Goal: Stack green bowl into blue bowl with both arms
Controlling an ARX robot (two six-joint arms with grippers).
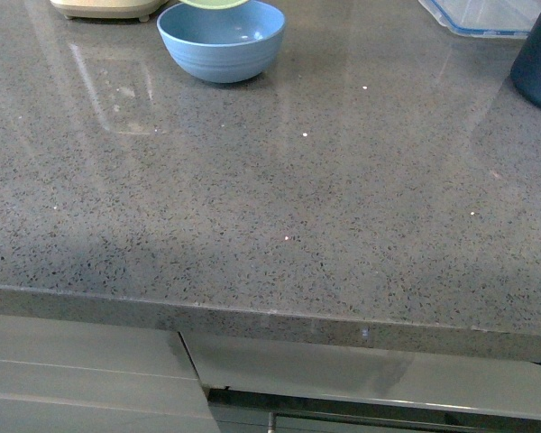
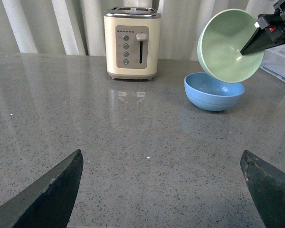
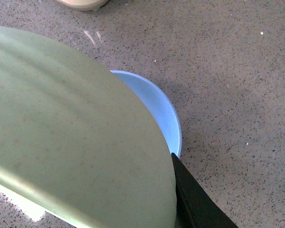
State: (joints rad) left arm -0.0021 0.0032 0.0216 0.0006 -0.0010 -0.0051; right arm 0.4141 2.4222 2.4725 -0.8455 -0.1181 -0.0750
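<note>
No legible text, brand, number or sign found in any view. Toaster, front panel: short row of small dark marks above the column of round buttons, too small to read. Nothing printed to be made out beside the buttons or the lever slot. Bowls, worktop and clear container at the far edge checked: no readable markings.
</note>
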